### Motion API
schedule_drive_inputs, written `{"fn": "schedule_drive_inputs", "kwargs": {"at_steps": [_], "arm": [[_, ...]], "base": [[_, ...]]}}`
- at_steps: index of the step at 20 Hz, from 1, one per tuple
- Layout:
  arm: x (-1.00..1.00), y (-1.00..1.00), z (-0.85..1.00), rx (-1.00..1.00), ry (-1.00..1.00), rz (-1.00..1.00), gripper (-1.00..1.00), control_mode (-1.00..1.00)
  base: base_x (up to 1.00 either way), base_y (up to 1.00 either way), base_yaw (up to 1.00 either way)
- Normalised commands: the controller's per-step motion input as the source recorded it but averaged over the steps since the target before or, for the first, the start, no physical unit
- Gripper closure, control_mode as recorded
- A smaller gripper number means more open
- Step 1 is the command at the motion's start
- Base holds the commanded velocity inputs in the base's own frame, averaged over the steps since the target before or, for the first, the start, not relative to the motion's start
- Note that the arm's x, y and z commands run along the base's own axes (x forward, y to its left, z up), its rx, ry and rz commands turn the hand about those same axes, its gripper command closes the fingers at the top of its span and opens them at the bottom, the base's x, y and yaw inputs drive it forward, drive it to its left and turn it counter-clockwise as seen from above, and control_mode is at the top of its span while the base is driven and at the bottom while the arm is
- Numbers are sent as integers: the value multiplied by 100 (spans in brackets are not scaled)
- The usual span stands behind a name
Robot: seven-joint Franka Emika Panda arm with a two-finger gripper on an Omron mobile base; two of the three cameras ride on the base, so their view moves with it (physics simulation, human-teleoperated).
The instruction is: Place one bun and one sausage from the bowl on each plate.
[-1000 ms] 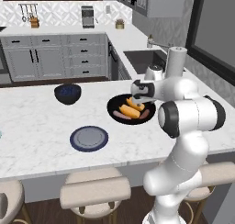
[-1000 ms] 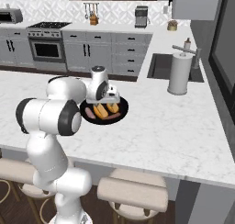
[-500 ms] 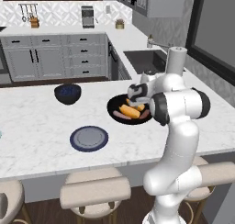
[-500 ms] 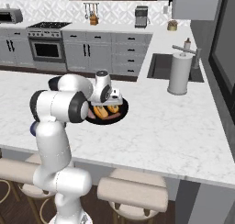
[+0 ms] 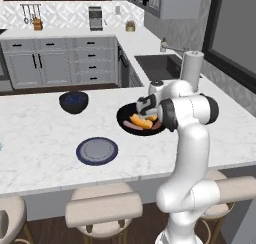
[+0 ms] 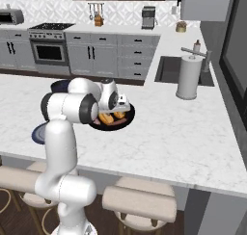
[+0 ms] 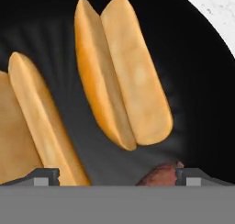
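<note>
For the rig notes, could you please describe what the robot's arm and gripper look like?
The arm is glossy white, built of rounded tubular links with dark grey bands at the joints. No cables or markings are visible. The gripper has a white body with dark patches and two small dark grey finger tips.

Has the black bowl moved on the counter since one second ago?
No. The wide black round bowl sits in the same place beside the dark blue-grey plate.
</note>
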Motion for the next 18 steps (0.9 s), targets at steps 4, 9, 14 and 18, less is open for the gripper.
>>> {"fn": "schedule_drive_inputs", "kwargs": {"at_steps": [4,9,14,18], "arm": [[54,0,-9,0,0,0,-100,-100],[35,-12,-11,0,0,0,-100,-100],[0,-4,0,0,0,0,-100,-100],[0,0,-23,0,0,0,-100,-100]], "base": [[0,0,0],[0,0,0],[0,0,0],[0,0,0]]}}
